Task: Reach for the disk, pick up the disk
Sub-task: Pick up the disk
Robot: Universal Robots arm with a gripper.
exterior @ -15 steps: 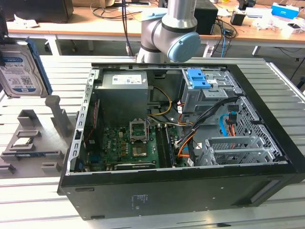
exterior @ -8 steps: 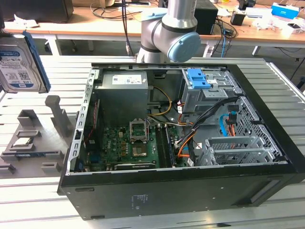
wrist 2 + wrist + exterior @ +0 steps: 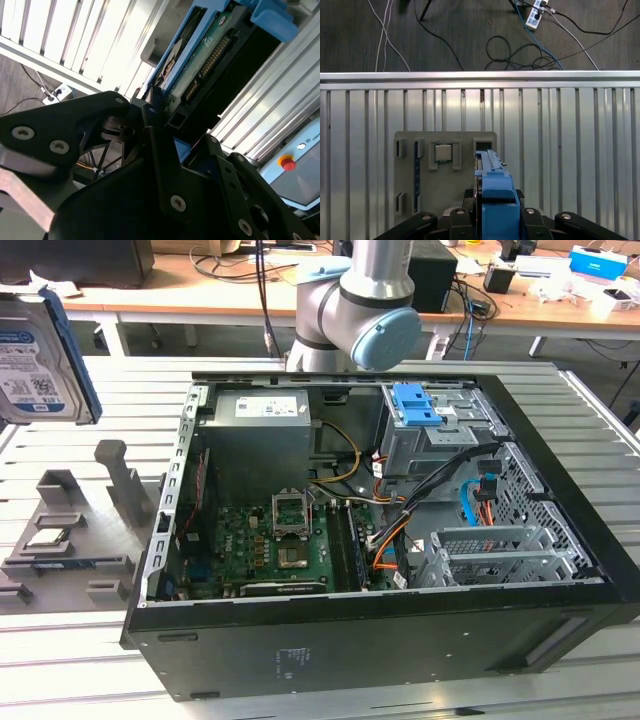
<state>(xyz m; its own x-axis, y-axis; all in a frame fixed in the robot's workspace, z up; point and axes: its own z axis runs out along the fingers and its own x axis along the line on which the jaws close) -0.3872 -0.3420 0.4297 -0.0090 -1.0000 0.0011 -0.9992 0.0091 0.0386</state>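
My claw (image 3: pixel 156 112) is closed on the disk (image 3: pixel 200 60), gripping its flat faces edge-up, apparently clear of the grey holder (image 3: pixel 445 200) towards the table's (image 3: pixel 570 150) edge.

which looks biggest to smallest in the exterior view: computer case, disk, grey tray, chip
1. computer case
2. grey tray
3. disk, but it runs off the picture's edge and may be nearer the camera, so 2 and 3 are unsure
4. chip

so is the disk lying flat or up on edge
On edge: the disk hangs upright, label face vertical, clear of the grey holder, gripped by the hand.
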